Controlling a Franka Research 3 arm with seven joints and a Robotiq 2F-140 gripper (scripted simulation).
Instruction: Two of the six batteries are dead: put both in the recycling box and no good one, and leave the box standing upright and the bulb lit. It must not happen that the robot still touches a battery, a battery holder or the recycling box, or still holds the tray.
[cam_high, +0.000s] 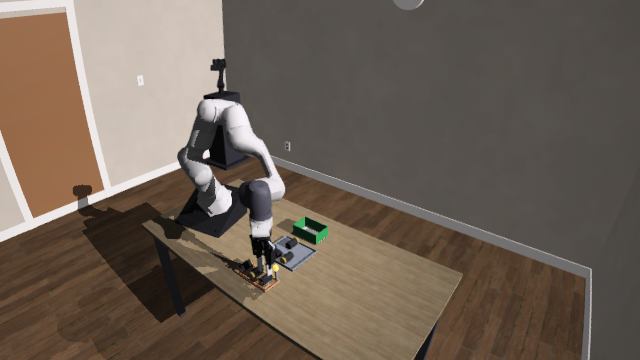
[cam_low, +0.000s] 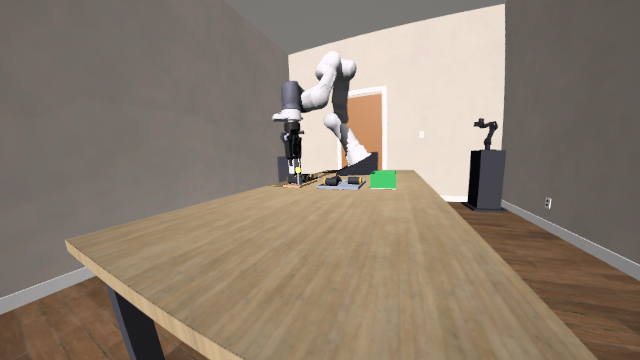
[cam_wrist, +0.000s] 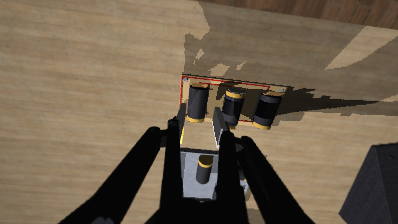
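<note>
My gripper is partly open over the orange-edged circuit board. Its fingertips stand either side of the end battery, holding nothing. The middle battery and the far battery also lie on the board. The bulb glows yellow beside the gripper. The grey tray holds three batteries; one battery lies toward the green box. The box stands upright; no battery shows inside.
The tray lies between the board and the green box. The board is near the table's edge. The arm's dark base stands on the table on the other side. The bulb's post rises close to my fingers.
</note>
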